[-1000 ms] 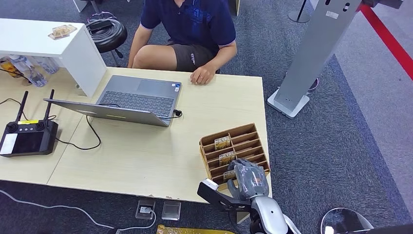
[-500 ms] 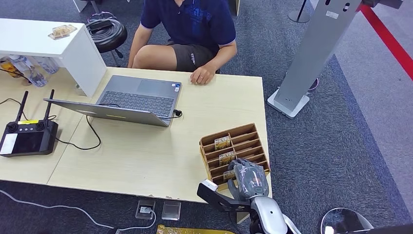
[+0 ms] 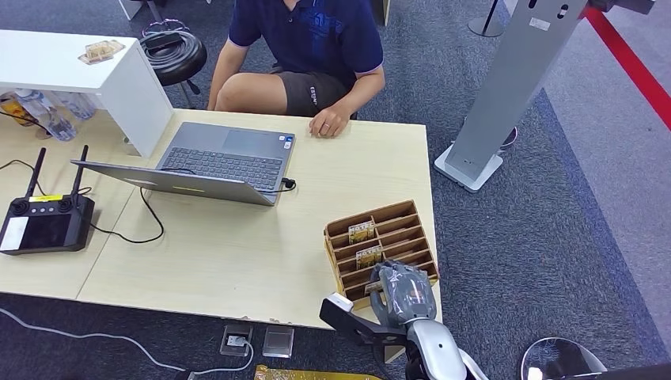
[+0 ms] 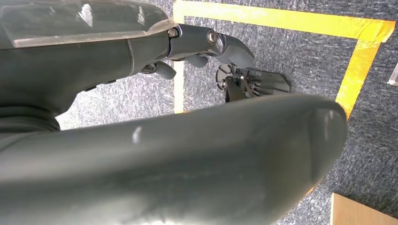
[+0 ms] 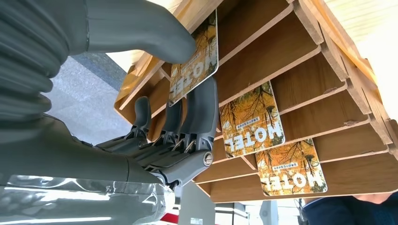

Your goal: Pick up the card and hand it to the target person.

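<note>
Three cards printed "MOTEL" stand in the wooden slotted rack (image 5: pixel 300 70), the nearest card (image 5: pixel 195 58) pinched by the right hand (image 5: pixel 173 93), two beyond its fingertips.

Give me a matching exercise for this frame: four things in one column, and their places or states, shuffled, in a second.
Things:
1. laptop
2. right hand
3. card rack
4. controller

Places or states:
A. pinches a card in the rack's slot nearest the robot
B. at the table's left edge, aerials up
C. open, in front of the seated person
D. near the table's right corner, close to the robot

Pairs: 1-C, 2-A, 3-D, 4-B
</note>
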Available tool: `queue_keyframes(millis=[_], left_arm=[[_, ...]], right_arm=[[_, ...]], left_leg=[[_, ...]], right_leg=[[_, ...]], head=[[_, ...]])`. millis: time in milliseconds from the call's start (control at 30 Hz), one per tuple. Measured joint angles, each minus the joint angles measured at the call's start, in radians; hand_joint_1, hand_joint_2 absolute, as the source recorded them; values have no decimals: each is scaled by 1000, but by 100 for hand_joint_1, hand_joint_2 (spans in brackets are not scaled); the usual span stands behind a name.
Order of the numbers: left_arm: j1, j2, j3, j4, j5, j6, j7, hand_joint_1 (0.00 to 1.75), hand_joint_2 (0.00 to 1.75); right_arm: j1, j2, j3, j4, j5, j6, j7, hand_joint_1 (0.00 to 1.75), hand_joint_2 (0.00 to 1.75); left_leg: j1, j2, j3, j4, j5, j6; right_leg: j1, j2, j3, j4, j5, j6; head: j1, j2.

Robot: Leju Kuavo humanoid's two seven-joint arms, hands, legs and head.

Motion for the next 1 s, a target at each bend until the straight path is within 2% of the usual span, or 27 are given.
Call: queue_keyframes(millis=[167, 433, 567, 1000], left_arm=[[0, 0, 0, 0, 0, 1, 0, 0, 0], [0, 0, 0, 0, 0, 1, 0, 0, 0], [0, 0, 0, 0, -1, 0, 0, 0, 0], [0, 0, 0, 0, 0, 0, -2, 0, 0]], right_arm=[[0, 0, 0, 0, 0, 1, 0, 124, 175], [-1, 0, 0, 0, 0, 1, 0, 131, 175], [-1, 0, 0, 0, 0, 1, 0, 165, 175], [-2, 0, 0, -2, 0, -10, 0, 162, 175]], left_leg=[[0, 0, 0, 0, 0, 0], [0, 0, 0, 0, 0, 0], [0, 0, 0, 0, 0, 0], [0, 0, 0, 0, 0, 0]], right_leg=[[0, 0, 0, 0, 0, 0], [0, 0, 0, 0, 0, 0], [0, 0, 0, 0, 0, 0], [0, 0, 0, 0, 0, 0]], head=[[0, 0], [0, 0], [0, 0], [0, 0]])
